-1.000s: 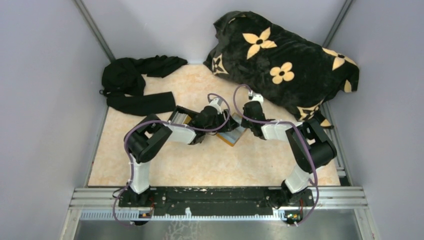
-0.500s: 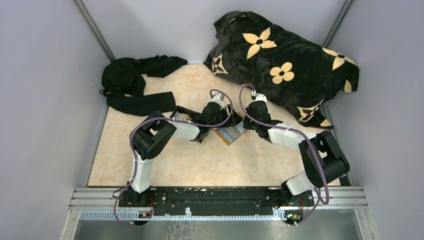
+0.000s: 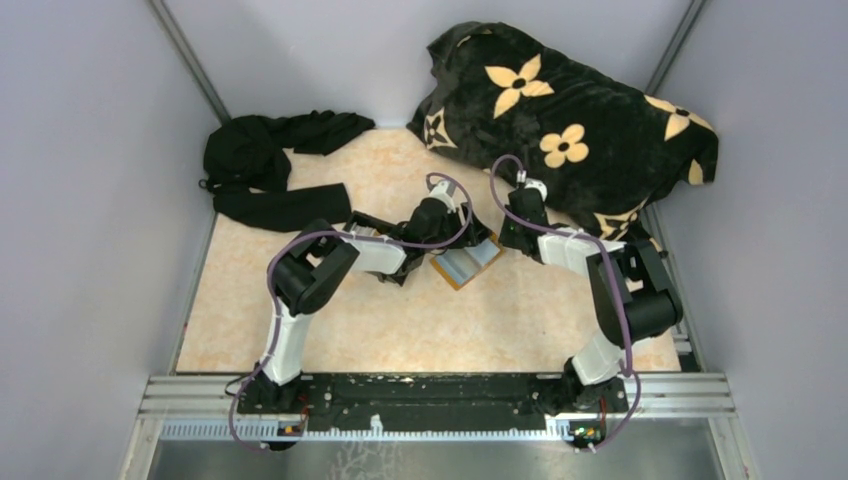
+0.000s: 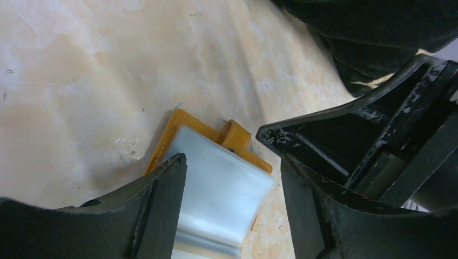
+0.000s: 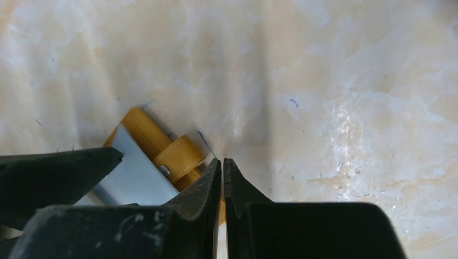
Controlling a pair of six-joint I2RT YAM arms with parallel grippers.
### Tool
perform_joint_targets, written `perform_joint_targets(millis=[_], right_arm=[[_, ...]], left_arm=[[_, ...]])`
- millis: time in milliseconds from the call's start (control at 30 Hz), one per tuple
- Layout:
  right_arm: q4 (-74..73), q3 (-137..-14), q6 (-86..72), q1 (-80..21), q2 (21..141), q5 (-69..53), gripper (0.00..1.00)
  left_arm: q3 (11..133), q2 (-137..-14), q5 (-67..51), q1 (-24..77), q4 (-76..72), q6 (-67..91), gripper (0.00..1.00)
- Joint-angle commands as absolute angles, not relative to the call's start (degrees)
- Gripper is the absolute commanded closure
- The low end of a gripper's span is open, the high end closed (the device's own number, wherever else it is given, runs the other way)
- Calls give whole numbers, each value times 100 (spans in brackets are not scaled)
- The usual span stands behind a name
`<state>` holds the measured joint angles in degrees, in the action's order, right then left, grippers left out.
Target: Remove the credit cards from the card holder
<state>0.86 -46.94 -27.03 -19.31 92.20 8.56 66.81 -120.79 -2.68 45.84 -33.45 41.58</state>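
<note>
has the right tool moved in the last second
Yes. In the top view the right tool has shifted rightward, away from the holder and closer to the blanket.

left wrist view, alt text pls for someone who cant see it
The open left gripper straddles the silvery plastic sleeves of an orange card holder on a marbled beige table. A dark blanket fills the top right corner.
</note>
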Motion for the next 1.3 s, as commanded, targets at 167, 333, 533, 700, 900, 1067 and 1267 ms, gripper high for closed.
perform_joint_targets(millis=[167, 333, 533, 700, 900, 1067, 1267], right_arm=[[309, -4251, -2642, -1912, 8789, 342, 100], [244, -3727, -2773, -1951, 8142, 19, 100], [-27, -3266, -2964, -2339, 7179, 416, 100], [32, -3347, -2843, -2562, 6815, 403, 100], [690, -3494, -2996, -2545, 7751, 49, 100], [1564, -3447, -3316, -2364, 8746, -461, 100], [1592, -3474, -3338, -2356, 8998, -456, 100]], left_arm=[[6832, -12298, -555, 4547, -3216, 4024, 29], [6657, -12385, -682, 4553, -3211, 3982, 28], [6332, -12360, -870, 4552, -3387, 4148, 28], [6231, -12340, -1041, 4553, -3437, 4224, 29], [5974, -12151, -1158, 4562, -3637, 4460, 29], [6002, -11721, -719, 4544, -3672, 4103, 29], [5953, -11391, -657, 4535, -3596, 3986, 29]])
